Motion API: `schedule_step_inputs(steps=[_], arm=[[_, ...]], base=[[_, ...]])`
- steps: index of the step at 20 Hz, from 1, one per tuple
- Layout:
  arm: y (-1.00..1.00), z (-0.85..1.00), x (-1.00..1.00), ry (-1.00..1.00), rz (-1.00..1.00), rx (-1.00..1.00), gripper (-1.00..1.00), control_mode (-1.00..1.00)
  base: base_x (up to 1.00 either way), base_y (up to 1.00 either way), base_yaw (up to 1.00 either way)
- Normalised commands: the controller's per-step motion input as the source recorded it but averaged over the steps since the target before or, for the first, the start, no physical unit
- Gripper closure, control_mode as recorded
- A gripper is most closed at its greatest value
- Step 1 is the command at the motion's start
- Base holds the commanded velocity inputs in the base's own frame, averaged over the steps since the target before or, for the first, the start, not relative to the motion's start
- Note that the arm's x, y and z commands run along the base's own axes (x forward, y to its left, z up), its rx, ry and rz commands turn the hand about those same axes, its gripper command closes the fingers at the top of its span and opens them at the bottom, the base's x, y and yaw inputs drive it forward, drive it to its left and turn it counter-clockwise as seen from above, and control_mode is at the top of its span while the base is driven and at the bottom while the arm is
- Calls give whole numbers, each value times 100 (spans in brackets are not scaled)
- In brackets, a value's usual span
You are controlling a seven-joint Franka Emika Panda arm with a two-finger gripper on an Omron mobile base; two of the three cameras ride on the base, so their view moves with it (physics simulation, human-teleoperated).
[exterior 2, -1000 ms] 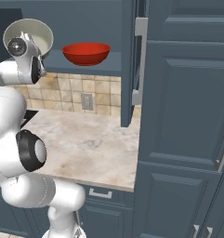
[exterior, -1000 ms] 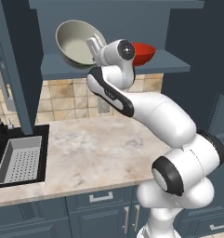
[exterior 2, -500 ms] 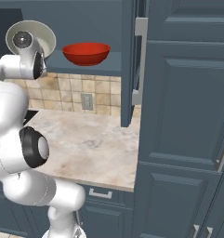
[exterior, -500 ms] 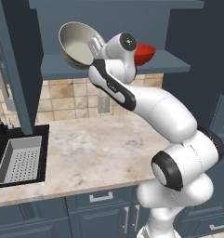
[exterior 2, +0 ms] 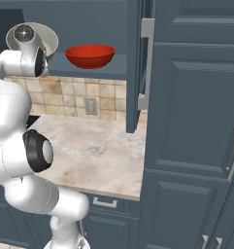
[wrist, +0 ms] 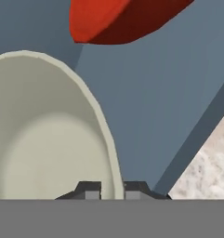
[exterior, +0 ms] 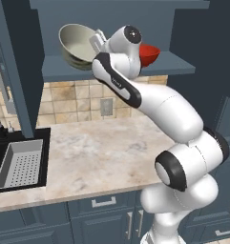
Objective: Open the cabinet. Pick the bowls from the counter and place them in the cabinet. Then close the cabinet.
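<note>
The cabinet (exterior: 64, 66) stands open, and its shelf (exterior 2: 121, 61) shows in both base views. The glossy red bowl (exterior: 150, 53) (exterior 2: 89, 56) (wrist: 118, 21) rests on that shelf, to the right. My gripper (exterior: 96, 40) (wrist: 112, 190) is shut on the rim of the cream-white bowl (exterior: 78, 45) (exterior 2: 50, 41) (wrist: 43, 139). I hold this bowl tipped on its side at the shelf's left part, above the shelf board. In the hand view one fingertip sits inside the rim and one outside it.
The cabinet's open right door (exterior 2: 133, 63) juts out over the counter (exterior: 97, 152), and its left door (exterior: 18, 62) hangs open beside the black sink (exterior: 18, 162). A tall dark cupboard (exterior 2: 196, 121) stands at the right.
My wrist and forearm have risen a little and swung slightly right. The cream-white bowl stays in the grip at nearly the same place by the shelf. The red bowl has not moved.
</note>
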Motion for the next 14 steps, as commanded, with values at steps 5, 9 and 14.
schedule_step_inputs(steps=[5,9,14], arm=[[0,9,0,0,3,-2,100,-100],[0,0,0,1,2,-3,100,-100],[0,0,0,5,1,-3,100,-100]], base=[[0,0,0],[0,0,0],[0,0,0]])
